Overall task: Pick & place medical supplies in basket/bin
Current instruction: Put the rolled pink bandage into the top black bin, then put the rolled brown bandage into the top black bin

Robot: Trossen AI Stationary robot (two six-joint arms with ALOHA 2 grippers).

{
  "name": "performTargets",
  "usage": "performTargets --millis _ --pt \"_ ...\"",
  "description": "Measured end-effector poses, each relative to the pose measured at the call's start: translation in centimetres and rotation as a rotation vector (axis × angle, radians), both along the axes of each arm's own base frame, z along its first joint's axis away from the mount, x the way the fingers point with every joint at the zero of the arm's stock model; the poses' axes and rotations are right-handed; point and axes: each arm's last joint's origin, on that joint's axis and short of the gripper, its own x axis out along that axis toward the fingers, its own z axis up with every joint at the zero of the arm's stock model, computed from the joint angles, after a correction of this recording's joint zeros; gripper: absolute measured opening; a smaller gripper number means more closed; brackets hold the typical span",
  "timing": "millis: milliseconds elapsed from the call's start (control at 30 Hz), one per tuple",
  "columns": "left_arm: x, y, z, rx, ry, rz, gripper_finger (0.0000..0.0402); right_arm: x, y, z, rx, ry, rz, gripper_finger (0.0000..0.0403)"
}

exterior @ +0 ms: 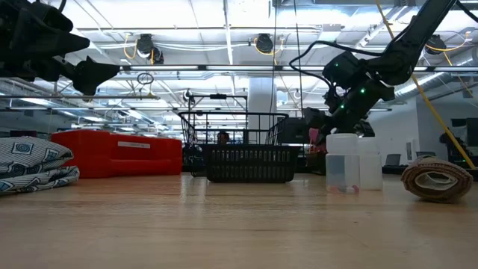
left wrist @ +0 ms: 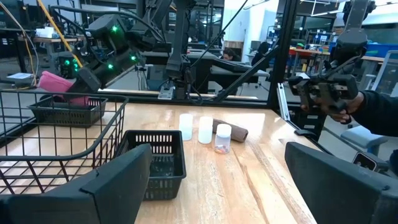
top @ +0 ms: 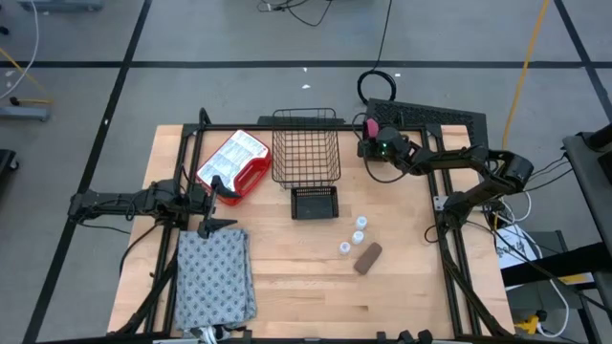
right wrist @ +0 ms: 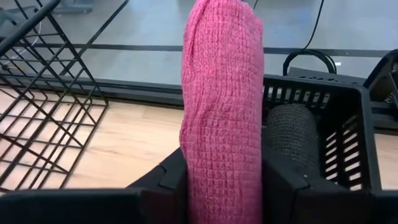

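My right gripper (top: 371,137) is shut on the pink knit roll (right wrist: 222,81) near the table's far edge, over the long black bin right of the wire-mesh basket (top: 306,148). Three white vials (top: 356,234) stand upright on the wood, and the brown roll (top: 368,257) lies on its side beside them. The grey dotted cloth (top: 214,277) lies folded flat at the near left. My left gripper (top: 219,205) hangs open above the cloth's far edge, touching nothing. My right gripper pinches the pink roll at its lower part (right wrist: 222,165) between the two fingers (right wrist: 283,180), one on each side. The fingers come slanting down from the table's right. The roll is lifted clear of the table and sticks out lengthwise beyond the fingertips.
A small black bin (top: 314,203) sits just near of the basket. A red case with a white label (top: 232,164) lies left of the basket. A dark grey roll (right wrist: 291,143) lies in the long black bin. A person's sleeve (left wrist: 376,112) shows beyond the table's right side.
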Motion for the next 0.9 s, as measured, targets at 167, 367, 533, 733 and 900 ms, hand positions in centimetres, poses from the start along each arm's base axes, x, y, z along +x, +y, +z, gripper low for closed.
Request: performTargets --millis 167,367,533,733,900 --pt "0.00 0.00 0.00 0.000 0.000 0.000 0.0374 0.00 0.00 0.00 0.001 0.000 0.001 0.0176" --pt "0.00 0.00 0.02 0.000 -0.001 0.000 0.0374 0.01 0.01 0.00 0.001 -0.001 0.002 0.0204" --pt "0.00 0.00 0.00 0.000 0.000 0.000 0.0374 0.02 0.01 0.01 0.001 -0.001 0.002 0.0210" --pt "0.00 0.00 0.01 0.000 -0.001 0.000 0.0374 0.06 -0.03 0.09 -0.018 0.017 0.020 0.0210" --pt "0.00 0.00 0.02 0.000 -0.001 0.000 0.0374 0.18 -0.12 0.32 -0.044 0.015 0.034 0.0210"
